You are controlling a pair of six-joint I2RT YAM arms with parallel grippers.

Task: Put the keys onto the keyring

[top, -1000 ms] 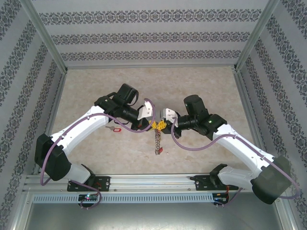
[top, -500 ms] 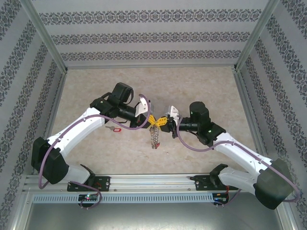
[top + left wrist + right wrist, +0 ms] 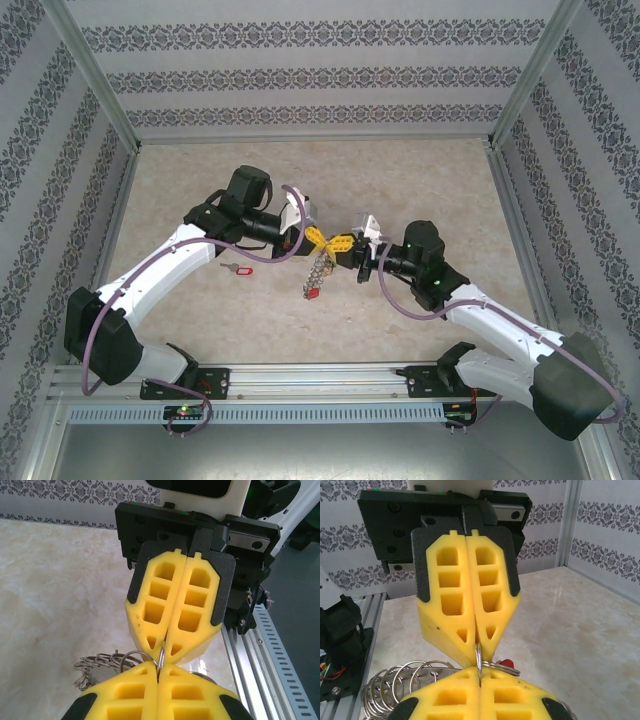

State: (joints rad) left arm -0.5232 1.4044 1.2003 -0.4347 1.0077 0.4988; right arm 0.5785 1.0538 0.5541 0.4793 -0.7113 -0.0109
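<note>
L gripper (image 3: 318,240) and R gripper (image 3: 350,247) meet tip to tip above the middle of the table (image 3: 430,190). Both have jaws pressed together on one thin loop of the keyring (image 3: 318,268). The rest of it hangs below them as a chain of loops, long axis slanting to near-left, w/ a red tag (image 3: 312,293) at the low end. One loose key (image 3: 238,269) w/ red tag lies on the table, left of the grippers, just beside the L forearm, so L arm is nearer. No brand or readable writing.
</note>
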